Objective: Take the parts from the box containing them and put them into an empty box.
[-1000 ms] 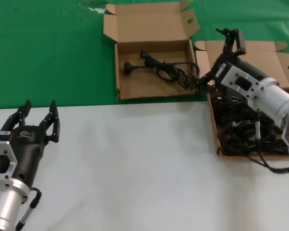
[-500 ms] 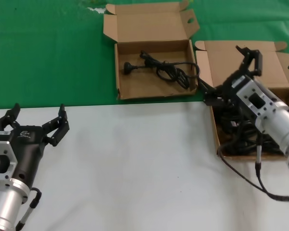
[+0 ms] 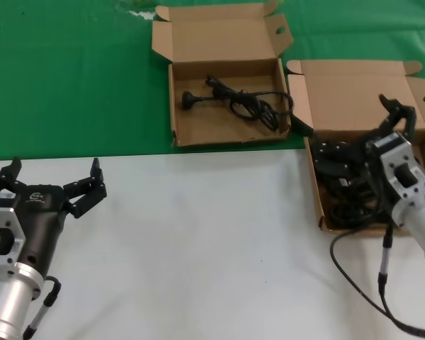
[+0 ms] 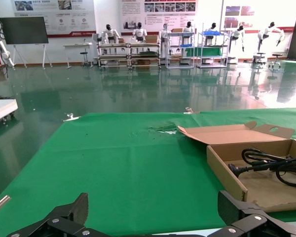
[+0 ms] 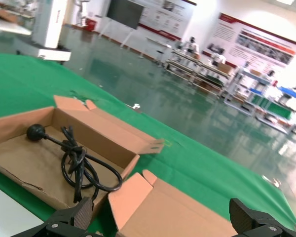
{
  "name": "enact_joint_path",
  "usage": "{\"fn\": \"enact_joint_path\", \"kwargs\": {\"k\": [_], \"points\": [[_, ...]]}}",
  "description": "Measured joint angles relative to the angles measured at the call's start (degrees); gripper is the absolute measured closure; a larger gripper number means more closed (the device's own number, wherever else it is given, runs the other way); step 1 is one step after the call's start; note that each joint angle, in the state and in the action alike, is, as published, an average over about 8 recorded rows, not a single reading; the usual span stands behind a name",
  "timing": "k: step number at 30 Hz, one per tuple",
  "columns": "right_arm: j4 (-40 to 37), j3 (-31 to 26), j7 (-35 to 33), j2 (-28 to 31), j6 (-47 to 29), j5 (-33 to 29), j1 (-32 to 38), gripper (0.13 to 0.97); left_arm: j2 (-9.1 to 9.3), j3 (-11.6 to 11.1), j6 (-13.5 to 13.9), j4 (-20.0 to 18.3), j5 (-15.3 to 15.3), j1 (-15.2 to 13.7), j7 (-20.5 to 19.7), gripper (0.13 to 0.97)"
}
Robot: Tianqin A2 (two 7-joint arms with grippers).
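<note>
Since a second ago, the right end effector has drawn back from the gap between the two boxes toward the robot and now sits over the wider box, its fingers spread apart and holding nothing; the left end effector has opened wider than before and stays raised over the white part of the counter, also empty. Largest in view, the counter is white on the near half and covered in green cloth on the far half, with broad open room between the arms and to the left of the boxes. The wider box straddles the edge where cloth meets white, its lid folded back, and a tangle of black power cords fills its tray beneath the right end effector. Just beside it, on the cloth, the narrower box sits with its lid open; its near wall runs close to the cloth's edge. One looped cord with its plug lies inside it, toward the side nearest the wider box.
</note>
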Motion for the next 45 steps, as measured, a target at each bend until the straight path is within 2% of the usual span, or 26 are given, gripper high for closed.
{"fn": "enact_joint_path", "kwargs": {"k": [8,24,45], "points": [[6.3,1.2,6.7,0.5,3.8,0.9,-6.3,0.129,0.0,0.0,0.0,0.0,0.0,0.0,0.0,0.153],[18.4,3.5,19.4,1.6,11.0,2.6,-18.3,0.129,0.0,0.0,0.0,0.0,0.0,0.0,0.0,0.132],[19.7,3.8,20.7,1.7,11.8,2.8,-19.6,0.129,0.0,0.0,0.0,0.0,0.0,0.0,0.0,0.132]]}}
